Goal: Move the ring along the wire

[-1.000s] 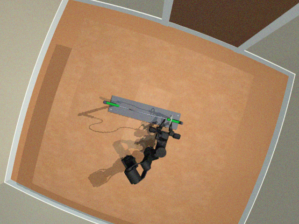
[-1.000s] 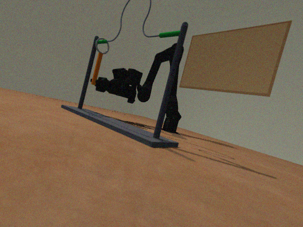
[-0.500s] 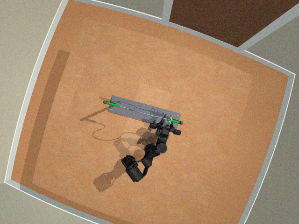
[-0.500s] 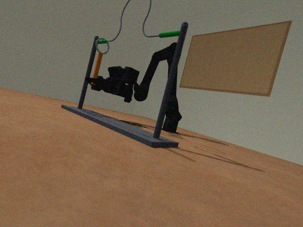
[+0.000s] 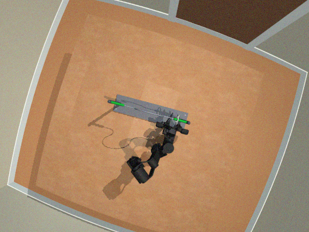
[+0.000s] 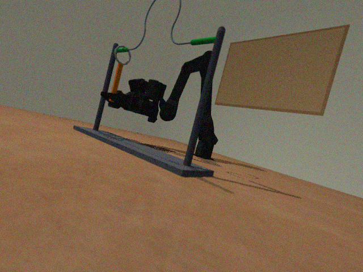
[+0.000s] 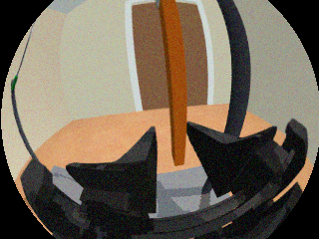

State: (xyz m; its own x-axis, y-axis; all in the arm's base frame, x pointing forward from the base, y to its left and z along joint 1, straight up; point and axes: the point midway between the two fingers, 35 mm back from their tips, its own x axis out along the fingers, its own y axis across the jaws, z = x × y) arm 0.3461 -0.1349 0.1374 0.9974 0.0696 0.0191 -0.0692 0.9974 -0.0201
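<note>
Ring [image 6: 122, 57] and orange handle [image 6: 116, 78] hang from the short green sleeve [image 6: 122, 49] of the wire beside the left post [image 6: 104, 88] in the exterior view, the handle dropping straight down along that post. That view shows the pincer [image 6: 109, 97] level with the handle's lower end, though it cannot settle whether the fingers touch it. The wrist view does better: the handle [image 7: 173, 74] stands in the gap between the 2 dark fingers, with desk colour visible on both sides of it, so the pincer stands partly apart and grips nothing. The top view alone shows the arm's base [image 5: 139, 172] set well back from the grey baseboard [image 5: 139, 107], and the ring [image 5: 177, 117] as a thin sliver on the green sleeve [image 5: 181, 120] (the handle is hidden under it).

The orange-brown desk [image 5: 199, 99] is bordered by a pale grey rim [image 5: 32, 82]; a framed brown panel [image 6: 281, 70] hangs on the grey wall behind. The thin grey wire [image 6: 143, 32] loops up out of the exterior frame between the posts, returning to the second green sleeve [image 6: 202, 40] by the right post [image 6: 205, 93]. The arm's elbow sits just behind that right post. Wide open desk lies on every side of the baseboard.
</note>
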